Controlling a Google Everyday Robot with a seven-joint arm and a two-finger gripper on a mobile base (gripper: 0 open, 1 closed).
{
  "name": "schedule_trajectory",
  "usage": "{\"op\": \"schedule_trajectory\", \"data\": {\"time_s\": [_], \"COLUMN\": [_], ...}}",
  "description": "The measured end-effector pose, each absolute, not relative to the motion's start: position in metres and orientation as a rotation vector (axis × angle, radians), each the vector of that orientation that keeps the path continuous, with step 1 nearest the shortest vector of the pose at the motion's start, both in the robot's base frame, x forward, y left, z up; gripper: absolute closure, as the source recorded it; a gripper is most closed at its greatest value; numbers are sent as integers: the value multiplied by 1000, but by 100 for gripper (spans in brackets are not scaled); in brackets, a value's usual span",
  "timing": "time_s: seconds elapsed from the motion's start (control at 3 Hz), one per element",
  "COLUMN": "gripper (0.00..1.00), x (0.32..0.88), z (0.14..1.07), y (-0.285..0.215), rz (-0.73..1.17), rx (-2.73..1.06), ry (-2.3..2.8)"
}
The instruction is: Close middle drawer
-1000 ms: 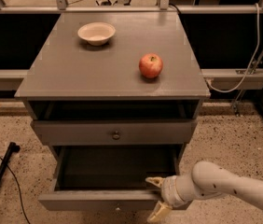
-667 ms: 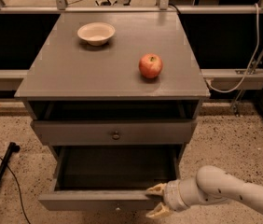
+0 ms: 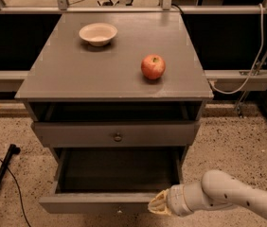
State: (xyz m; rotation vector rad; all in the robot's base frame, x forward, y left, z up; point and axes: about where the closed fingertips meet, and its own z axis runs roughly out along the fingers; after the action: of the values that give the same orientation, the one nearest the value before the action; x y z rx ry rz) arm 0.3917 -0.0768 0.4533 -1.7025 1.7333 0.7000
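Note:
The middle drawer (image 3: 95, 203) is pulled far out, its deep grey box empty and its small knob (image 3: 119, 211) just at the bottom edge of the view. My gripper (image 3: 156, 206) is at the right end of the drawer's front panel, touching or almost touching it, with the white arm (image 3: 233, 197) coming in from the lower right. The uppermost drawer (image 3: 76, 134), with its brass knob (image 3: 118, 137), stands slightly out. The lowest drawer is out of view.
On the grey cabinet top (image 3: 76, 74) sit a white bowl (image 3: 98, 33) at the back left and a red apple (image 3: 153, 66) at the right. A black stand leg (image 3: 1, 181) and cable lie on the speckled floor at the left.
My gripper has moved slightly and nearly closed at the right end of the middle drawer's front. The drawer itself looks as far out as before.

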Motion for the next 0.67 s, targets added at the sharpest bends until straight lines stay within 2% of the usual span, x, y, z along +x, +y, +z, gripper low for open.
{"op": "schedule_trajectory", "data": {"time_s": [0.33,0.67], "gripper": [100,100], "x": [391,390], "z": [453,452], "y": [-76,-79], "rz": [695,657], "rx": [-1701,-1690], "ry": [1728,1711]}}
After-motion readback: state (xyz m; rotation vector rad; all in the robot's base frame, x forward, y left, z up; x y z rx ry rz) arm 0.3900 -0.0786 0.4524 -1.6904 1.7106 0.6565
